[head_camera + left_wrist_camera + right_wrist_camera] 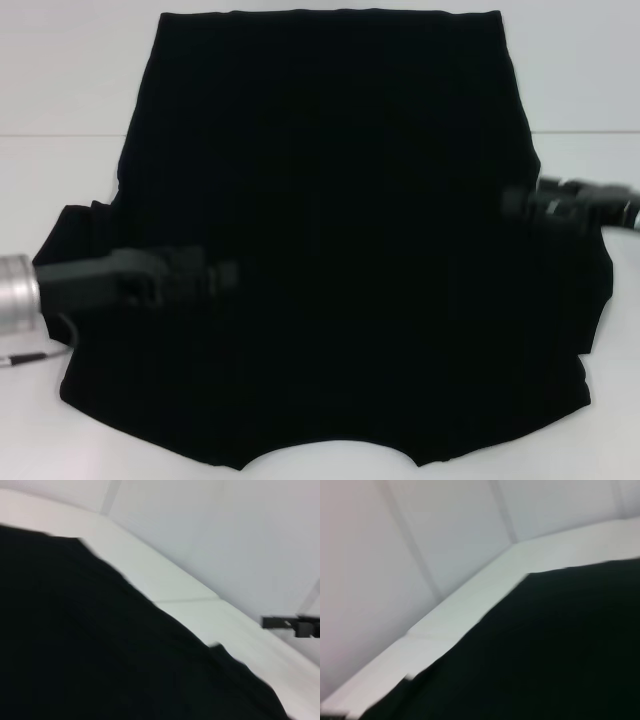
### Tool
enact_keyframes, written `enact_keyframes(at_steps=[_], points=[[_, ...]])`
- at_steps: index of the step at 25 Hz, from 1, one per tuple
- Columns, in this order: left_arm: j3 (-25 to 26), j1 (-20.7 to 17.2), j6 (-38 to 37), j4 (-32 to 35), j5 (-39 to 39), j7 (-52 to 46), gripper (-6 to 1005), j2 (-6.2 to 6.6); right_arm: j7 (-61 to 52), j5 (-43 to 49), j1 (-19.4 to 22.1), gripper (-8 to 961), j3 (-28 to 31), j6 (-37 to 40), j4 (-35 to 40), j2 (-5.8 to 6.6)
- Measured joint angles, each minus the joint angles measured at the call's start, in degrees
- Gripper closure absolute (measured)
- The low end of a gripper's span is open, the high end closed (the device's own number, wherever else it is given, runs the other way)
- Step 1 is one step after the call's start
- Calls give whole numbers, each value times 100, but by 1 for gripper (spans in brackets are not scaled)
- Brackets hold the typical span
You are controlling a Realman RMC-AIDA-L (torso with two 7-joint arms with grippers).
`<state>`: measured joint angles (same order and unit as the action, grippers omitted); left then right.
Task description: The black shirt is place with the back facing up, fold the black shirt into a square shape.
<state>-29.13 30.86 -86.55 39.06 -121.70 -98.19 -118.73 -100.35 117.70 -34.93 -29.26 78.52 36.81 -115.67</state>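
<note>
The black shirt (340, 230) lies spread flat on the white table (60, 90), plain side up with no lettering showing, and it takes up most of the head view. Its straight hem edge runs along the far side, and the curved neckline notch sits at the near edge, closest to the robot. One short sleeve juts out from the shirt's left side and the other from its right side, each lying on the table surface. The fabric looks smooth over the middle, with only faint folds near the sleeves. The left gripper (225, 275) reaches in over the shirt's left sleeve and lower left body, its dark fingers pointing toward the shirt's middle; it is held above the cloth, not touching it, but whether its jaws are apart or together cannot be told, since black stands on black and the outline is smeared. The right gripper (515, 203) comes in over the shirt's right edge, just above the right sleeve, and the state of its jaws cannot be told either. In the left wrist view the shirt (90, 645) fills the dark area, with the table (165, 585) running beside its edge and the right gripper (272, 622) showing small beyond the shirt's far side. The right wrist view shows the shirt (545, 655), a strip of table (470, 610) along its edge and the white walls beyond.
</note>
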Motion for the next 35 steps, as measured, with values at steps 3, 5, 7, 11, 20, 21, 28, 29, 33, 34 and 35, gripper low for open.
enact_keyframes(at_steps=[3,5,7,11,20,21,28,29,33,34,35], points=[[189,0,-8,170,-7,-925,185,96,-1148,42,-234,9,-45,-207,-25,245],[305,-30,-43,333,-31,-1587,185,156,-1708,48,-336,9,-55,-264,44,361],[441,-70,-80,536,-126,-2286,185,202,-2321,51,-432,9,-86,-316,100,509],[976,-87,-341,866,-533,-3305,192,320,-3279,227,-636,9,-175,-398,121,909],[1739,-67,-408,961,-1442,-3697,379,478,-3933,492,-791,9,-221,-151,166,1292],[1743,-75,-348,955,-1515,-3692,380,477,-3936,493,-791,9,-217,-109,166,1295],[1729,-98,-103,942,-1914,-3671,396,462,-4076,498,-739,8,-238,6,169,1311],[1727,-98,-57,929,-1963,-3685,405,460,-4081,498,-734,8,-240,19,169,1311],[1712,-98,140,845,-2116,-3736,452,448,-4083,500,-723,8,-246,60,165,1313],[1707,-98,190,819,-2149,-3738,472,443,-4084,501,-721,8,-246,70,161,1314],[1705,-98,242,794,-2181,-3739,492,441,-4084,503,-720,8,-247,88,156,1314]])
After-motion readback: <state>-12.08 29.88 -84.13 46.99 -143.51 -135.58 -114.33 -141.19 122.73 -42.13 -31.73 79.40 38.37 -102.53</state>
